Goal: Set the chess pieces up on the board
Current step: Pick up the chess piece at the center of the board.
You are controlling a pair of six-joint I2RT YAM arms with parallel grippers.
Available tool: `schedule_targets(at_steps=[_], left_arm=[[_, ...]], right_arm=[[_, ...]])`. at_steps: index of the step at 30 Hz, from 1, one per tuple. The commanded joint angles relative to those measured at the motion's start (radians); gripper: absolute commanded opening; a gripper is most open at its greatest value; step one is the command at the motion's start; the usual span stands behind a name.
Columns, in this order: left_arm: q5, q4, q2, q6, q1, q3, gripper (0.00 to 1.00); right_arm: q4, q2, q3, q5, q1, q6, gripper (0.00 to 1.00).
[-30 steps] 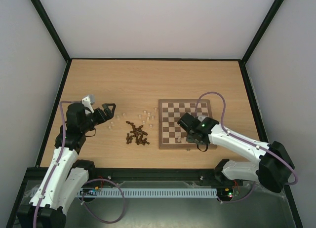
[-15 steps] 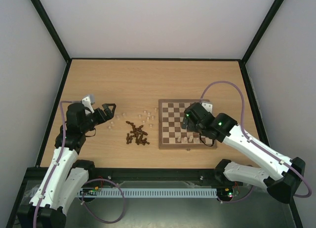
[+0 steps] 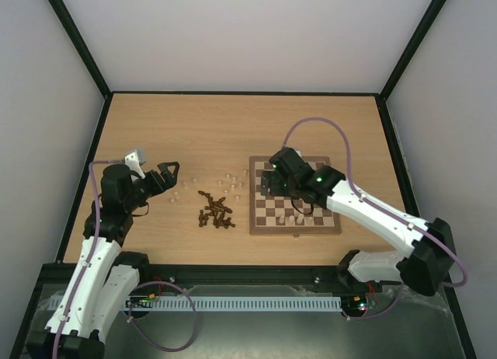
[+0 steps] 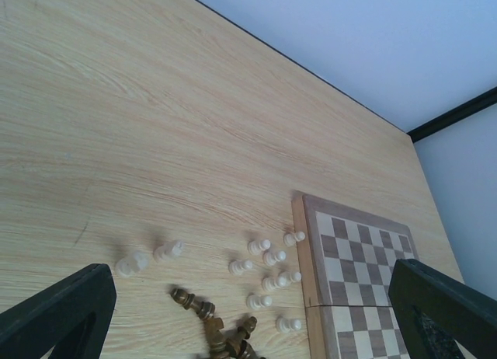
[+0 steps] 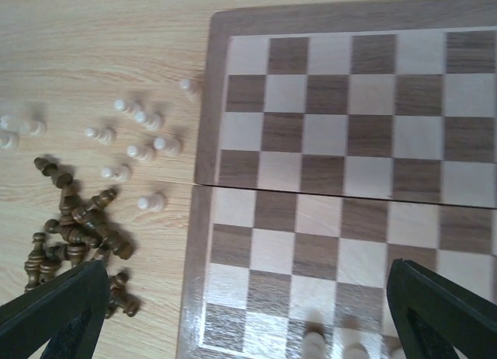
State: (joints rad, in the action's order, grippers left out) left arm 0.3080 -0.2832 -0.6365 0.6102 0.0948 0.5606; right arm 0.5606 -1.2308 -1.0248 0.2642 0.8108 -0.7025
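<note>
Here the table [image 3: 233,126] holds the board [image 3: 268,211] at right. The right gripper [image 5: 248,320] hangs wide and empty over the board's left half. The left gripper [image 3: 172,180], equally wide, hovers far left. Between them lie heaped dark chess pieces [image 3: 215,211] and scattered pale chess pieces [image 3: 231,184].

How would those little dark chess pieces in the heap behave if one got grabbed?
Probably light and stiff: the dark chess pieces look like small turned wood. Lying sideways in a tangled heap, they would likely roll and nudge neighbours. Their narrow rounded shapes may slip from a grip.
</note>
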Motion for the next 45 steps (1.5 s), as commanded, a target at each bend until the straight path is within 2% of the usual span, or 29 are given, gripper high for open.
schedule_targets(at_steps=[1, 13, 24, 36, 45], left_arm=[[-0.033, -0.052, 0.023, 0.009, -0.007, 0.045, 0.99], [-0.07, -0.084, 0.058, 0.009, -0.007, 0.052, 1.0], [-0.034, -0.07, 0.011, 0.011, -0.007, 0.052, 1.0], [0.001, -0.041, -0.019, 0.02, -0.007, 0.063, 1.0], [-0.001, -0.071, 0.028, 0.029, -0.007, 0.068, 0.99]], right_arm=[[-0.074, -0.072, -0.062, -0.078, 0.003, 0.063, 0.98], [-0.082, -0.275, -0.241, -0.094, 0.059, 0.143, 1.0], [-0.14, -0.246, -0.13, -0.101, 0.087, 0.151, 0.98], [-0.129, -0.222, -0.124, -0.093, 0.088, 0.193, 0.99], [-0.14, -0.214, -0.116, -0.122, 0.088, 0.2, 0.97]])
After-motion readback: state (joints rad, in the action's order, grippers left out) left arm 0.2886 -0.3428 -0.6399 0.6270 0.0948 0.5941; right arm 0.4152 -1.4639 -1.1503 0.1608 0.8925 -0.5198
